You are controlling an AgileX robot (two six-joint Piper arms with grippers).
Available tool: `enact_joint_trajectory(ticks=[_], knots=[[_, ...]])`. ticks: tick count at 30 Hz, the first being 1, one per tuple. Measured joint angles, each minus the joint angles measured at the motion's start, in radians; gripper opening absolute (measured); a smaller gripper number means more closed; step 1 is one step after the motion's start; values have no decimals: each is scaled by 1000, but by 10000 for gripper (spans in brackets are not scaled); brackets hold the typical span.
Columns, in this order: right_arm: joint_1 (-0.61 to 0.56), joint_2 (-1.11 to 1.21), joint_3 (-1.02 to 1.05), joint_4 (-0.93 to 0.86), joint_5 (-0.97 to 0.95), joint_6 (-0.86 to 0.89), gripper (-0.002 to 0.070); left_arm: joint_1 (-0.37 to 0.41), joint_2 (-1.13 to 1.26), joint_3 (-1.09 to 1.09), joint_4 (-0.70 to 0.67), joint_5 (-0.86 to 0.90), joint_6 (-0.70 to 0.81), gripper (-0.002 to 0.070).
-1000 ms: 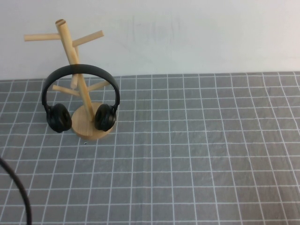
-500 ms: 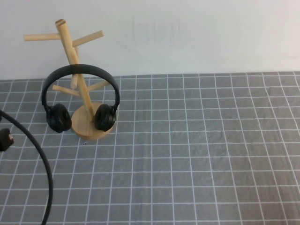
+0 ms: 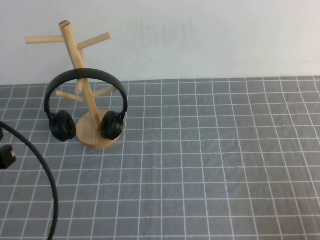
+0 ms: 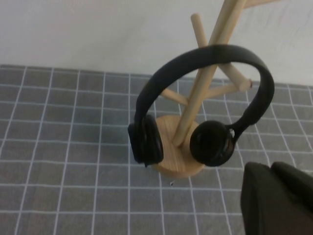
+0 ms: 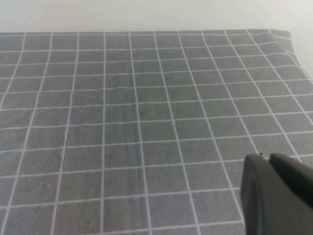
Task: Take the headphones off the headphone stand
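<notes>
My left gripper [image 4: 279, 196] is closed, empty, short of the headphone stand [image 3: 86, 102] on its near-left side; I must open it before closing in. The headphones [image 3: 85, 107] hang on the stand, headband over a lower peg, cups flanking the base. I'd grab the headband top and lift up along the peg so the stand doesn't tip. Right gripper [image 5: 279, 193] is well apart from the stand, looks closed, over grey gridded worktop [image 3: 210, 165]; white wall behind.

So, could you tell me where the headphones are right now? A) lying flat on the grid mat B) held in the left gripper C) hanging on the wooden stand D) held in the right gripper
C: the headphones hang by their band across the wooden stand, ear cups either side of its base.
</notes>
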Motion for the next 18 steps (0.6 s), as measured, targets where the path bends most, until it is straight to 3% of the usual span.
enact_joint_trajectory(ticks=[6,18], knots=[[0,0,0,0,0,0,-6,0,4,0,15,8,8,-4],[0,0,0,0,0,0,-6,-8,108,0,185,-83,163,-4]])
